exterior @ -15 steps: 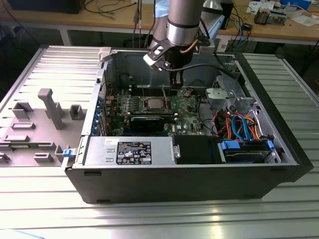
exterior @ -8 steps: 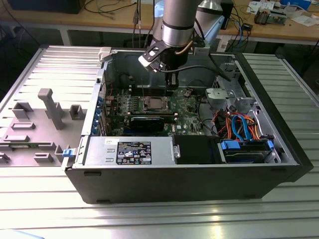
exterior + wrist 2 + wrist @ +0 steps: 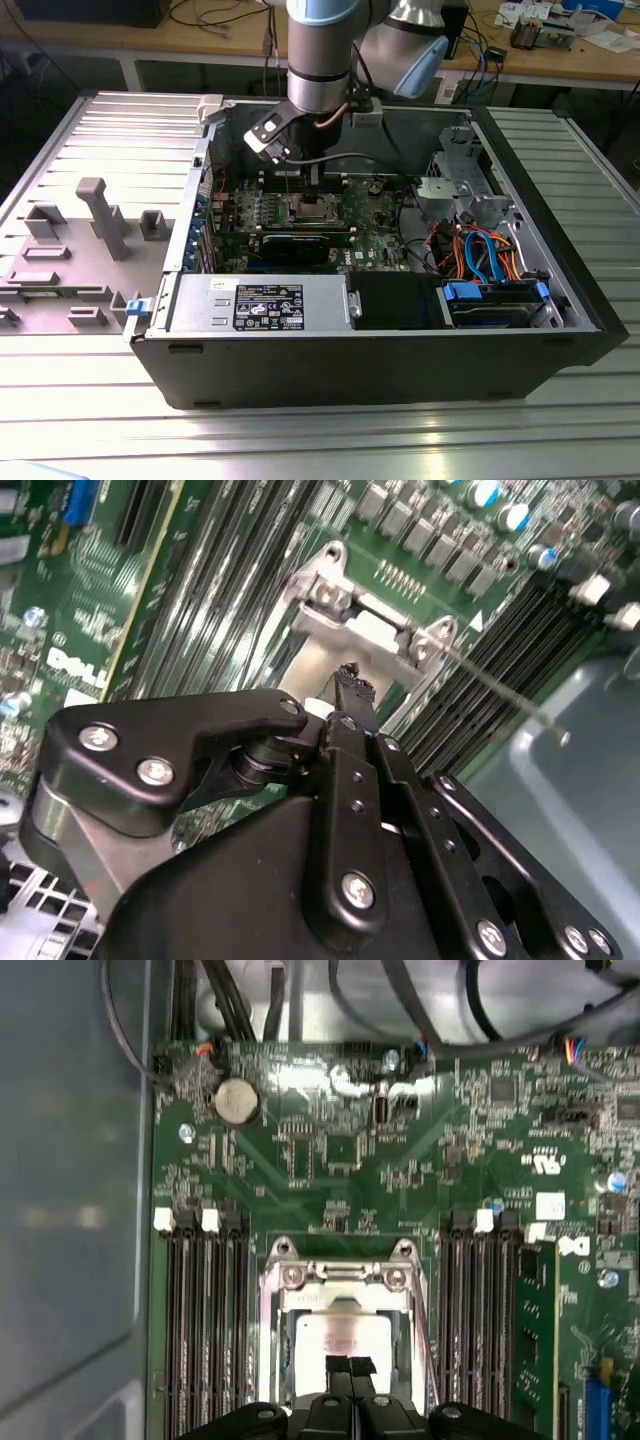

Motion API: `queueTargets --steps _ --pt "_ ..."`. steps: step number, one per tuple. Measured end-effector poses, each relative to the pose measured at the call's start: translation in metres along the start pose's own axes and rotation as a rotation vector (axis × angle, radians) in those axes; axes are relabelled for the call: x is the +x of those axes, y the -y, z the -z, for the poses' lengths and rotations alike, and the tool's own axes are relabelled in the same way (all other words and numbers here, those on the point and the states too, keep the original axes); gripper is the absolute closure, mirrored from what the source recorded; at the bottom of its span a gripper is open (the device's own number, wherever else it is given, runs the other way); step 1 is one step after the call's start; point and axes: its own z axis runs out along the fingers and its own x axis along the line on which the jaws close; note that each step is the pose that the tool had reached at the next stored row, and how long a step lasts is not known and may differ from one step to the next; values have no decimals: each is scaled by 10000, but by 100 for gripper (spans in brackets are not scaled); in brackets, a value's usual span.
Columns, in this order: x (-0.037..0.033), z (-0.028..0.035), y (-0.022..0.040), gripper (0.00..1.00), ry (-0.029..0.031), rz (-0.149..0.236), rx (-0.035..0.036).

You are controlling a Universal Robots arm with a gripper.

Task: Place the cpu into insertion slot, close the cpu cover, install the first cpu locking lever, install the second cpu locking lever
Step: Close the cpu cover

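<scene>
One arm (image 3: 320, 60) reaches down into an open computer case (image 3: 350, 365) lying on the ribbed metal bench (image 3: 300, 440). Its end effector (image 3: 312, 178) hangs right over the insertion slot (image 3: 312, 208). The slot sits in the green motherboard (image 3: 375, 225) toward the far side of the case, beyond the black graphics card (image 3: 295, 245) and the grey-labelled power supply (image 3: 265, 303) at the near wall.

In the first wrist view the end effector (image 3: 350, 1365) has its two fingertips pressed together, tip to tip, over the silvery top of the cpu (image 3: 345, 1332). The cpu lies in the slot, framed by the cpu cover (image 3: 272, 1330); I cannot tell whether the cover lies fully flat. Long memory slots (image 3: 205, 1320) run along both sides of the socket.

In the second wrist view the end effector (image 3: 352, 685) sits near the socket's silver hinge bracket (image 3: 370, 630). A thin locking lever (image 3: 500, 692) juts from that corner across the memory slots. Grey fixtures (image 3: 100, 220) stand on the bench at the exterior view's left.
</scene>
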Motion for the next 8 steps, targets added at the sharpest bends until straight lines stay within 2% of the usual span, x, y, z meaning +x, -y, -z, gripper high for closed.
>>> queueTargets --steps 8 --pt "2 -123 92 89 0 0 -1"
